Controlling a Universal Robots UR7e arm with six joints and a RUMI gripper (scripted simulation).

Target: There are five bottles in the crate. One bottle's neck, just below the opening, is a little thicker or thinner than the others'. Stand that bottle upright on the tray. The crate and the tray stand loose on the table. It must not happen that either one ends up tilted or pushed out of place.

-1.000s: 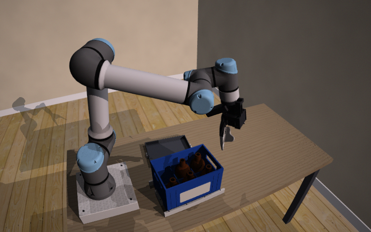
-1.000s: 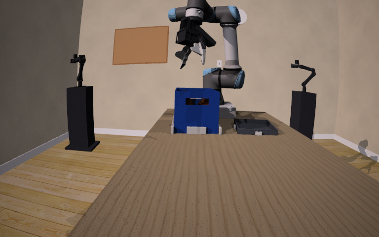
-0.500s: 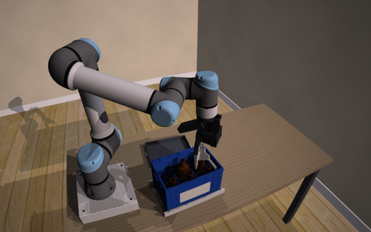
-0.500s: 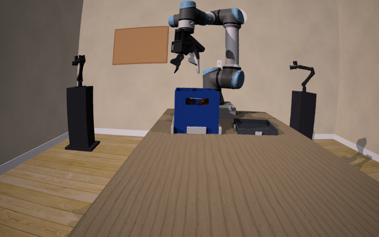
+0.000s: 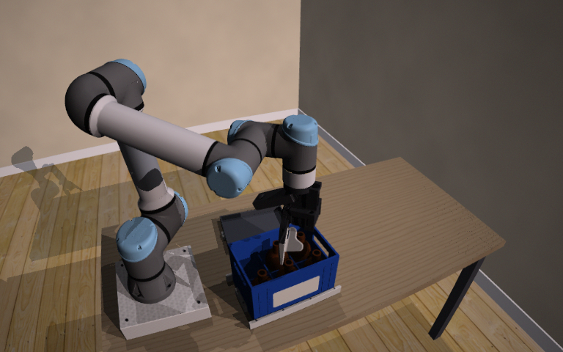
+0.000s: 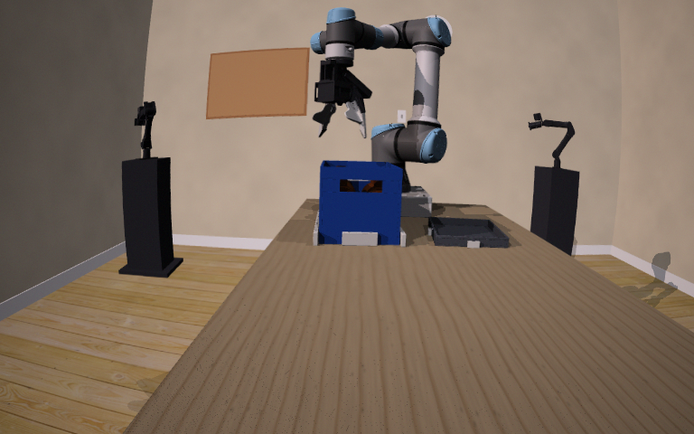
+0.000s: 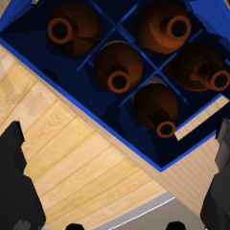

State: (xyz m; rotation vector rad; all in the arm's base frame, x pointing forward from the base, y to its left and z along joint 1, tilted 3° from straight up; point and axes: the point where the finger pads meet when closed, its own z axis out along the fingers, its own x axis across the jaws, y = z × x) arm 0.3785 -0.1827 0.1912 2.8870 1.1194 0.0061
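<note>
Top view. Bench (image 5: pixel 407 215): brown wood-grain top, dark leg at the near right corner. Crate (image 5: pixel 286 286): blue, open-topped, divided into cells, white label panel on its near side, standing on a pale base strip close to the bench's near edge. Bottles (image 5: pixel 276 253): brown, upright in the crate's cells, necks showing above the dividers. Tray (image 5: pixel 245 224): dark grey, shallow, just behind the crate on the arm's side, partly hidden by the arm. Arm (image 5: pixel 157 136): grey with blue joint caps, on a pale square pedestal (image 5: pixel 199 313) at the bench's left end, wrist pointing down over the crate. Gripper (image 5: pixel 290 244): black body, hanging above the crate's rear cells.

Exterior view. Crate (image 6: pixel 360 210) seen from its far side, with a handle slot in which brown bottle shoulders show. Tray (image 6: pixel 468 232) to its right, apart from it, nothing standing in it. Gripper (image 6: pixel 342 122) well above the crate's rim, its fingers (image 6: pixel 358 115) spread wide with nothing between them. Two black camera stands flank the bench.

Wrist view. Five bottles looking straight down, all in crate cells: one at upper left (image 7: pixel 72 30), one at centre (image 7: pixel 117 69), one at upper right (image 7: pixel 160 26), one at right (image 7: pixel 201 67), one at lower centre (image 7: pixel 157 106). The neck difference cannot be made out. Dark fingers stand at both frame edges, wide apart.
</note>
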